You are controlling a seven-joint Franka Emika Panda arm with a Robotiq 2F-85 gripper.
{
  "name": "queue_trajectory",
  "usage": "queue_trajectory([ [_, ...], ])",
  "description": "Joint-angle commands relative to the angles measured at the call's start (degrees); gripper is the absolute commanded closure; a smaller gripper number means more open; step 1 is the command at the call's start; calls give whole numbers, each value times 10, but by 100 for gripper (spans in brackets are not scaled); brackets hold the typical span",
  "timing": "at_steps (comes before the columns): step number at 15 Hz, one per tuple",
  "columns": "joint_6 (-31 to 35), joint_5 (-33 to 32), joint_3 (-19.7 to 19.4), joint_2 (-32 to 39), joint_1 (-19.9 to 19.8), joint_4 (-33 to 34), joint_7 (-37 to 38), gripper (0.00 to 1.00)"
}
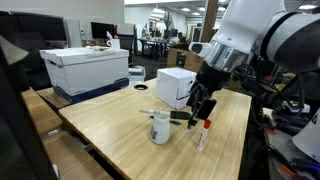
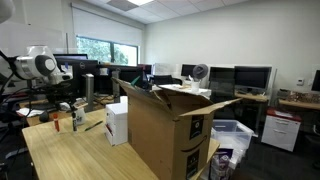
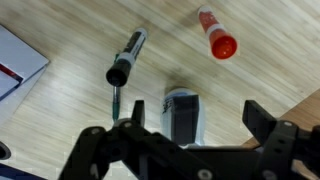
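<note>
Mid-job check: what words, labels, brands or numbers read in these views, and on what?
Nothing reads as text in any view.
Cardboard box: dark printed marks on its side, too blurred to read.
Red-capped marker and black marker: any print too small to tell.
White box: a printed stripe shows.

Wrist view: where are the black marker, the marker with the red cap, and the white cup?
black marker (image 3: 127,58), wrist view, middle of its barrel.
marker with the red cap (image 3: 214,31), wrist view, middle of its body.
white cup (image 3: 183,117), wrist view, its side.
</note>
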Motion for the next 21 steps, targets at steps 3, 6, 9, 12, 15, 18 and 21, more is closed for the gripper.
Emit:
queue_trajectory([
  [3,13,-56,-10,39,-6,30,45,0],
  [6,10,-71,-17,53,-2,40,55,0],
  [9,9,-81,-23,65,-1,47,62,0],
  [12,7,-89,-28,72,2,51,70,0],
  [15,5,-92,-33,77,3,56,69,0],
  [18,4,-97,-37,79,4,59,72,0],
  [21,0,-101,-38,75,8,58,78,28],
])
